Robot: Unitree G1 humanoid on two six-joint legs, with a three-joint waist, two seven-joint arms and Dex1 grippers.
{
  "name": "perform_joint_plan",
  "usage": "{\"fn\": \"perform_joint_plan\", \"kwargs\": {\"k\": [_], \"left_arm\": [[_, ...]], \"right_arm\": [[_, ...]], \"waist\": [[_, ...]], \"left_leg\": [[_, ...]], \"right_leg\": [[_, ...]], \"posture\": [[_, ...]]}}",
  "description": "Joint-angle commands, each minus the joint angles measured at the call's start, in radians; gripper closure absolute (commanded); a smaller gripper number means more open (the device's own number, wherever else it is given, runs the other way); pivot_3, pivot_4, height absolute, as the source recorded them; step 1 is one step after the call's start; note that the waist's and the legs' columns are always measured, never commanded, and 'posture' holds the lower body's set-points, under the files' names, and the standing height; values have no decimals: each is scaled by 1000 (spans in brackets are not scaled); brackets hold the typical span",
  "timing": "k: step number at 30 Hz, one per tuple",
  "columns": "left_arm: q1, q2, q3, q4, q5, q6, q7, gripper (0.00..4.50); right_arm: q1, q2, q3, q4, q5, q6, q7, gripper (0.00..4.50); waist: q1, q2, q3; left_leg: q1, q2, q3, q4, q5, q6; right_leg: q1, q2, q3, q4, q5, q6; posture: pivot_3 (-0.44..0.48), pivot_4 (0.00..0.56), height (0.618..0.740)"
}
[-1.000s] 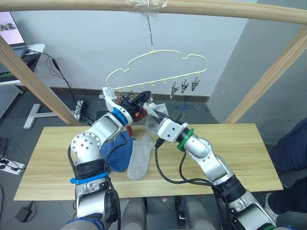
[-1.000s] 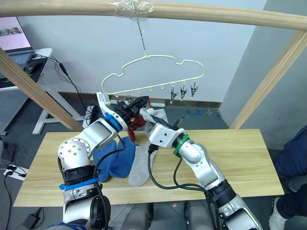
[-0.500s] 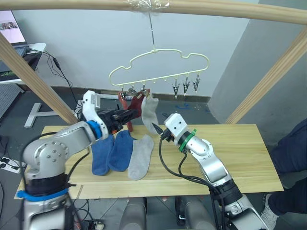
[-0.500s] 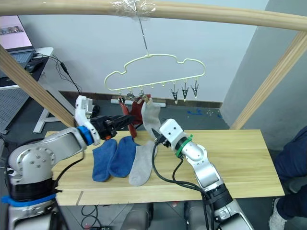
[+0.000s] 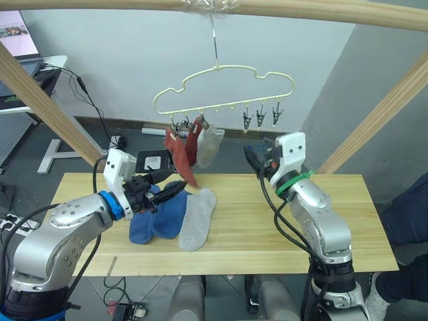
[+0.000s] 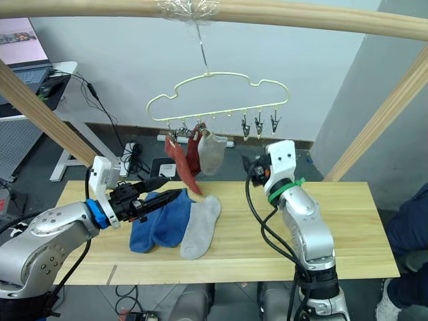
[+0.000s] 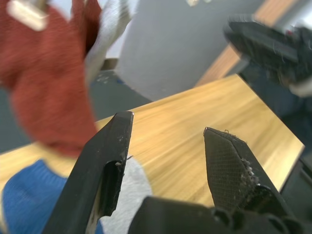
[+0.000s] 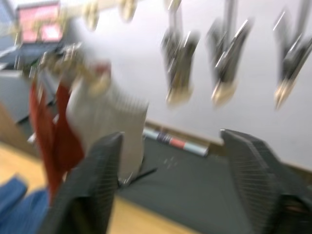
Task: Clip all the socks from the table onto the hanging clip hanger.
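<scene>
The pale-yellow clip hanger (image 5: 221, 83) hangs from the top pole. Two rust red socks (image 5: 179, 152) and one light grey sock (image 5: 211, 144) hang from its left clips. Three clips (image 5: 261, 118) on its right hang bare. On the table (image 5: 348, 200) lie two blue socks (image 5: 158, 212) and a grey sock (image 5: 198, 218). My left gripper (image 5: 167, 186) hovers part open and empty well above the blue socks. My right gripper (image 5: 251, 156) is raised right of the hanging grey sock, below the bare clips, open and empty (image 8: 170, 136).
Thick wooden poles frame the space: a top beam (image 5: 301, 10), a left diagonal (image 5: 47, 110) and a right diagonal (image 5: 374, 114). A desk with a laptop (image 5: 20, 50) stands at the far left. A person in dark blue (image 5: 409, 207) is at the right edge.
Both grippers have left the hanger. The left arm drew back over the blue socks, the right rose and swung right. The grey sock now hangs clipped.
</scene>
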State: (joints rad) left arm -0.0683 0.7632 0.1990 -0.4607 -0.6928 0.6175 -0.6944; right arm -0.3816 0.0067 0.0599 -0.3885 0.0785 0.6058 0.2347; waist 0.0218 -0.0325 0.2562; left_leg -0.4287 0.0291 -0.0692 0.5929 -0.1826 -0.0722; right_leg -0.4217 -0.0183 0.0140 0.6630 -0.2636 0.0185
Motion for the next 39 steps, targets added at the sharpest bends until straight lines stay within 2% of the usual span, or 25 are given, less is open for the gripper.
{"fn": "perform_joint_plan", "kwargs": {"k": [1, 8, 13, 18, 22, 27, 39], "left_arm": [[-3, 17, 8, -40, 28, -74, -65, 1871], [-124, -50, -5, -5, 62, -126, -45, 1871], [-172, -64, -2, 10, 91, -170, -58, 1871], [-156, -69, 3, -16, 89, -171, -49, 1871], [-152, -95, 17, -44, 80, -155, 10, 1871], [-129, -84, 29, -67, 76, -213, -48, 1871], [-146, -95, 39, -39, 91, -245, -34, 1871]], "right_arm": [[-39, 39, 0, -48, 13, 16, -61, 1798], [-95, 99, 1, 33, 13, -17, -138, 1798], [-153, 139, -10, 138, 25, -59, -161, 1798], [-211, 167, -45, 231, 58, -85, -186, 1798], [-256, 172, -44, 271, 74, -111, -192, 1798], [-282, 178, -7, 321, 86, -152, -176, 1798], [-353, 181, 2, 418, 112, -224, -181, 1798]], "waist": [[1, 0, 0], [2, 0, 0], [-1, 0, 0], [0, 0, 0], [1, 0, 0], [1, 0, 0], [3, 0, 0]], "left_leg": [[0, 0, 0, 0, 0, 0], [-1, -1, 1, 1, 0, 0], [-1, 0, 1, 2, 0, 0], [-1, 0, 0, 1, 0, 0], [-1, 0, 1, 2, 0, 0], [0, 0, 0, 2, 0, 0], [0, 0, 0, 4, 0, 0]], "right_leg": [[0, 0, 0, 0, 0, 0], [0, 3, 0, 0, 1, 2], [0, 5, 0, 1, 1, 2], [0, 5, -1, 1, 2, 1], [0, 5, -1, 2, 2, 0], [0, 6, -1, 3, 3, -1], [0, 6, -1, 4, 4, -3]], "posture": [[138, 241, 740], [133, 237, 740], [141, 231, 740], [154, 224, 740], [164, 221, 740], [181, 221, 740], [202, 233, 740]]}}
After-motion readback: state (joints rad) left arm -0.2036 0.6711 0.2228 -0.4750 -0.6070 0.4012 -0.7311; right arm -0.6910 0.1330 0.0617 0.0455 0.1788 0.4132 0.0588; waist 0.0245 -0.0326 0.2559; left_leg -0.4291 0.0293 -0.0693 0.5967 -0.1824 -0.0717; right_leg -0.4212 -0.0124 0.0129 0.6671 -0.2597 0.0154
